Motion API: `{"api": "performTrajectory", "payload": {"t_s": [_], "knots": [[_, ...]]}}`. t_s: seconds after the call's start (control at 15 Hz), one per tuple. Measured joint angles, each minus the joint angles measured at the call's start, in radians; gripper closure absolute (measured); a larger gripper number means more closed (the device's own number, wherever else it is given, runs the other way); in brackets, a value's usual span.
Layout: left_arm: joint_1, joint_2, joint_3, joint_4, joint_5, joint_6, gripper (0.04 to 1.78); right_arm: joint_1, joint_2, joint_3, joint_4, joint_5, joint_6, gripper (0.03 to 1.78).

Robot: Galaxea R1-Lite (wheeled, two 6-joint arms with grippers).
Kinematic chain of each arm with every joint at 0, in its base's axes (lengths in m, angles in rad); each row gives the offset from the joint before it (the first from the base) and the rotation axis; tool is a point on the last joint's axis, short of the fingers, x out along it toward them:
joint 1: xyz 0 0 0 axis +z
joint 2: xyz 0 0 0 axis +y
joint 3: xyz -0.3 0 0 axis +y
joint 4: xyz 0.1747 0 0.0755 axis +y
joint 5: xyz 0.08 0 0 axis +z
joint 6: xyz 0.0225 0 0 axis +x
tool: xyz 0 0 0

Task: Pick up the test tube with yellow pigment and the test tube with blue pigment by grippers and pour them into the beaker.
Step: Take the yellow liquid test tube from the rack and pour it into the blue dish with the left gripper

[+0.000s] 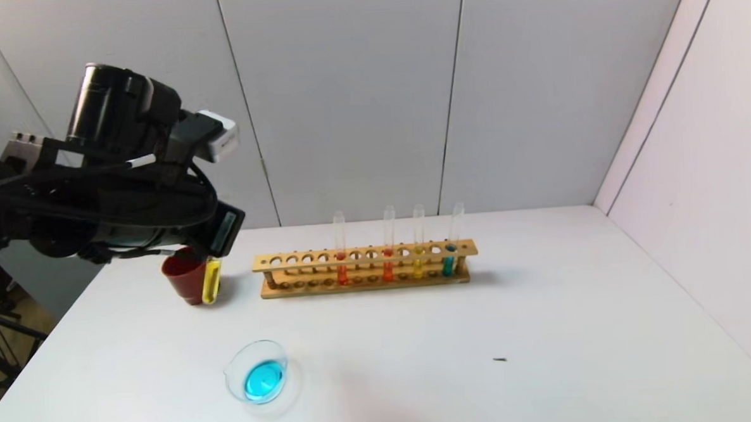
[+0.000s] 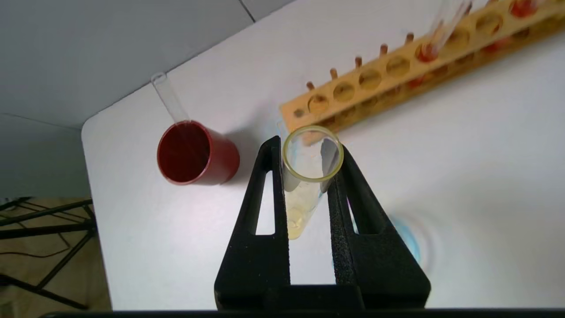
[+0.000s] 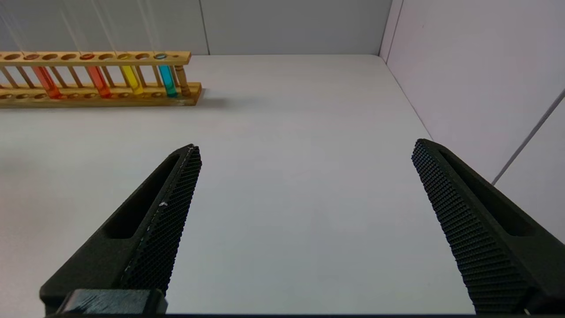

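One yellow tube (image 1: 212,280) clamped upright in left hand (image 2: 309,176) beside red cup (image 1: 185,277), right hand (image 3: 304,229) wide open, empty, no legible text.

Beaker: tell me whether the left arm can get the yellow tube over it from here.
Probably yes. The left gripper holds the test tube with yellow pigment upright beside the red cup; only bare table lies between it and the beaker.
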Motion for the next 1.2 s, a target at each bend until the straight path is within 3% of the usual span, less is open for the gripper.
{"api": "performTrajectory", "payload": {"t_s": [0.4, 0.73, 1.2], "knots": [[0.01, -0.115, 0.186, 0.044, -0.001, 0.209, 1.51, 0.0, 0.0, 0.0, 0.0, 0.0, 0.0, 0.07], [0.008, -0.114, 0.206, 0.252, 0.004, 0.264, 1.51, 0.0, 0.0, 0.0, 0.0, 0.0, 0.0, 0.07], [-0.048, 0.025, 0.216, 0.308, 0.041, 0.294, 1.51, 0.0, 0.0, 0.0, 0.0, 0.0, 0.0, 0.07]]}}
